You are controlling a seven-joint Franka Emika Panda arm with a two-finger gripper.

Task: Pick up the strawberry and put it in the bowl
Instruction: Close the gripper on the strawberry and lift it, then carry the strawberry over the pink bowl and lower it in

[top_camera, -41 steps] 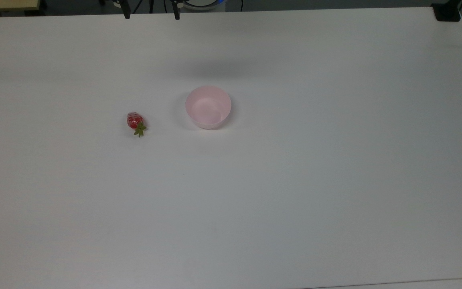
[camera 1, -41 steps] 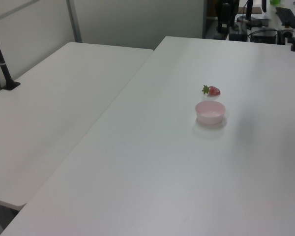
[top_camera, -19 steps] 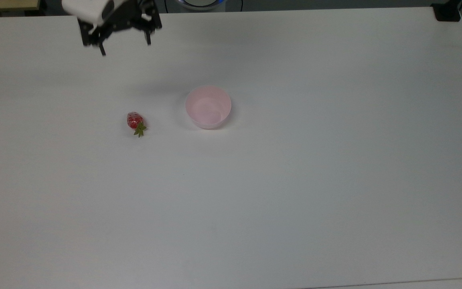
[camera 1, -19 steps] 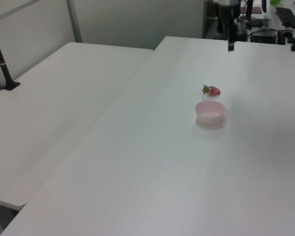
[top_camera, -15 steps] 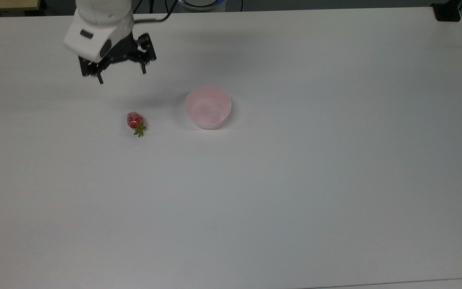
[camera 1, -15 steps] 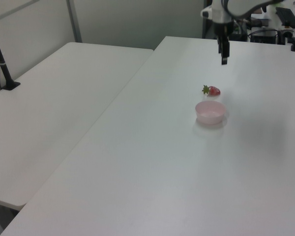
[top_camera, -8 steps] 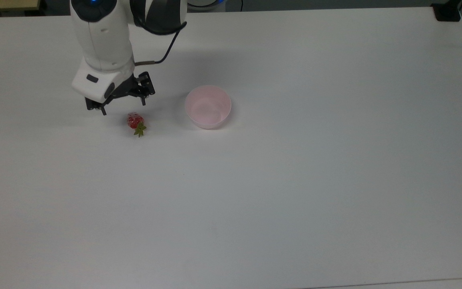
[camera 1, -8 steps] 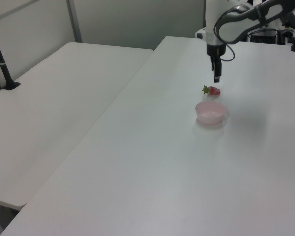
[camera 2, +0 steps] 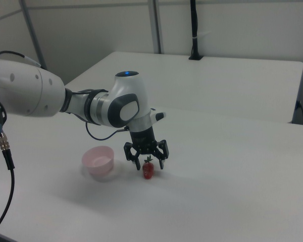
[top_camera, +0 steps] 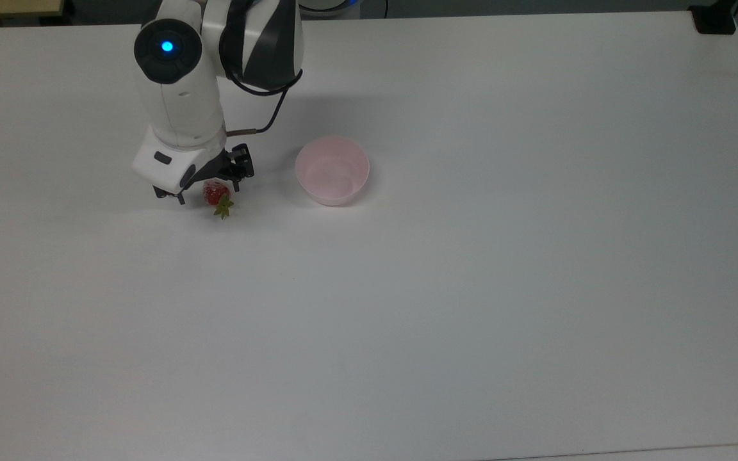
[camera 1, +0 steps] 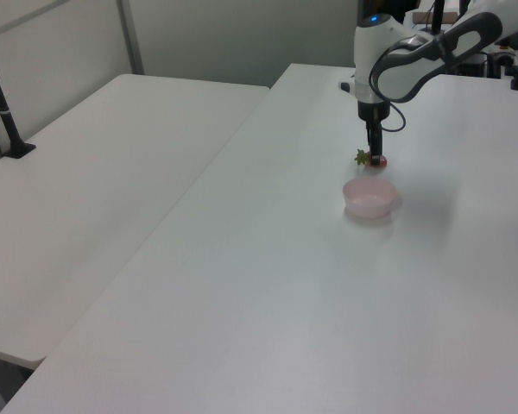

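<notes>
Where hand (top_camera: 207, 194) hovered higher, now straddles strawberry (top_camera: 216, 193) — fingers wide (bowl (top_camera: 332, 170) unmoved).

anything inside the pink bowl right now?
Nothing visible inside the small pale pink plastic bowl: its bare interior shows. The small red strawberry lies on the white table, between the open claw fingers.

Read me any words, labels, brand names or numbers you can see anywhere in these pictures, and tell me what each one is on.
There is no readable text. The strawberry, the bowl, the table and the hand carry no lettering that I can make out. The arm's blue light is a plain glow, not a sign.
</notes>
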